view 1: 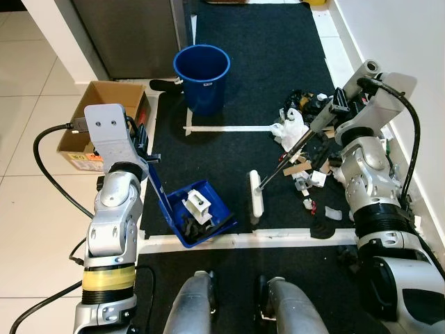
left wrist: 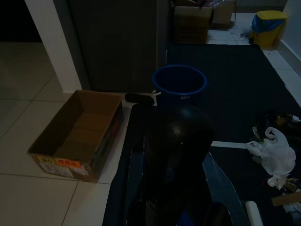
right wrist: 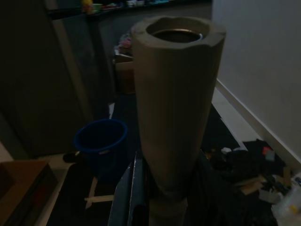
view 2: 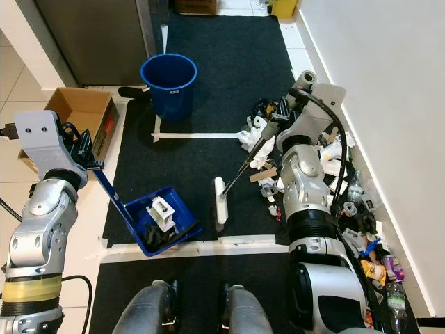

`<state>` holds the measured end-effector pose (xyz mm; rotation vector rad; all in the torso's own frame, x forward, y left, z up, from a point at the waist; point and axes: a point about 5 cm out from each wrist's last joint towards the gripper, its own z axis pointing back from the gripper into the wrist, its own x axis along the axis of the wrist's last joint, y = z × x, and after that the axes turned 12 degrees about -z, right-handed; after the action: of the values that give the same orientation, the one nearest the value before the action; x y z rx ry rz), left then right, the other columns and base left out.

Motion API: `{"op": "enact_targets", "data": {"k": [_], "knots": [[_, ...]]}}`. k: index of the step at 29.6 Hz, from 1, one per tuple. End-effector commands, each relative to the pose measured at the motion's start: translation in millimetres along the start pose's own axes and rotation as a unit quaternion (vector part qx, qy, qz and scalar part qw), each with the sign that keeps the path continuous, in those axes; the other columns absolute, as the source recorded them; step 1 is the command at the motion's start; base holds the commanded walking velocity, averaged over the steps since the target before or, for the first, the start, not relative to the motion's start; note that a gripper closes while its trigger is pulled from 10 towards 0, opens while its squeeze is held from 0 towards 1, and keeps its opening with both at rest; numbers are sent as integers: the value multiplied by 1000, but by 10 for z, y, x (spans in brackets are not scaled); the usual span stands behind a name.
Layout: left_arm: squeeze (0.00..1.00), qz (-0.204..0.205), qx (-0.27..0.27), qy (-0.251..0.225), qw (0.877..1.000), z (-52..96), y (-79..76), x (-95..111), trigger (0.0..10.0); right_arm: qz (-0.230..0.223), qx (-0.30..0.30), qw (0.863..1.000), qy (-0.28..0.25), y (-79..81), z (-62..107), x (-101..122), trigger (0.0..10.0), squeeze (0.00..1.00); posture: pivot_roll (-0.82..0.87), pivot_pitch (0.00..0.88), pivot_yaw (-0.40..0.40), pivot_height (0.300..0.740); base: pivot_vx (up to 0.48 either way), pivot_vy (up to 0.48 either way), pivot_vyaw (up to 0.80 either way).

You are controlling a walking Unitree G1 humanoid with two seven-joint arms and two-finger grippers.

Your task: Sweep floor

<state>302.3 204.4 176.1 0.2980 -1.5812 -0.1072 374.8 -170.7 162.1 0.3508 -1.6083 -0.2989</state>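
While the right gripper (view 1: 338,104) clamps the broom (view 1: 292,149) handle, its white head (view 1: 256,195) rests on the dark mat (view 1: 264,49) just beside the litter pile (view 1: 306,149). Left gripper (view 1: 142,142) holds the blue dustpan (view 1: 198,216) by its handle, pan on the mat with scraps inside; blue bucket (view 1: 201,73) and cardboard box (view 1: 104,104) stand beyond

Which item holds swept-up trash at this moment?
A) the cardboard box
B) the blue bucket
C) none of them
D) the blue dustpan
D: the blue dustpan on the dark mat holds a white piece and dark scraps, with the white broom head lying just beside it.
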Motion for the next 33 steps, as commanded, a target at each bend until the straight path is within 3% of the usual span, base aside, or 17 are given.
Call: {"op": "enact_targets", "data": {"k": [1,12,33], "knots": [[0,-5,12,-47,999,15,75,140,10000,18,20,999,-43,54,7,128,10000,0,31,161,-13,740,0,0,0],[0,-5,14,-93,996,31,172,316,10000,22,1,998,-63,-16,1,210,10000,0,36,164,-15,740,113,0,0],[0,-20,4,-116,993,22,145,428,10000,25,-9,998,-65,-39,-2,213,10000,0,36,165,-12,740,471,0,0]]}}
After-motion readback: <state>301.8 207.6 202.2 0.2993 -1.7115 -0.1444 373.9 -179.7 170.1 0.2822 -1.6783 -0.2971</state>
